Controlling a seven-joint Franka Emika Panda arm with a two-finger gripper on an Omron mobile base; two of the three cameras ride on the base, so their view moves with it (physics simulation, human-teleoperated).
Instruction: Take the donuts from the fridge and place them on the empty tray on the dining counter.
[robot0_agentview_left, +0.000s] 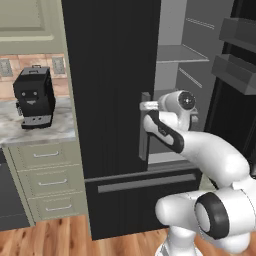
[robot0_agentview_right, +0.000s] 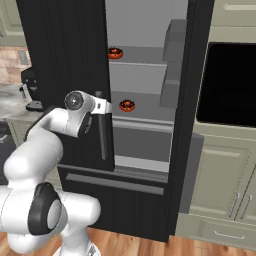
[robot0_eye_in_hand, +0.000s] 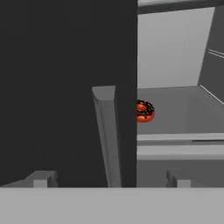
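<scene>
Inside fridge (robot0_agentview_right: 145, 75), right door open: two donuts (robot0_agentview_right: 127, 105), separate grey shelves; gripper (robot0_eye_in_hand: 109, 180) spread wide, grasping nothing.

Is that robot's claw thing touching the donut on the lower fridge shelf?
Apart. In the hand view the open end effector sits near the closed door's handle, while the donut lies farther back on the shelf.

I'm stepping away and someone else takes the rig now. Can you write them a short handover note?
Gripper: open, holding nothing, close to the handle of the shut left fridge door.
Right fridge door open. One donut on the upper shelf, the other donut on the shelf below.
Done: fridge opened on one side.
Left: pick up both donuts and carry them to the tray on the dining counter.
</scene>
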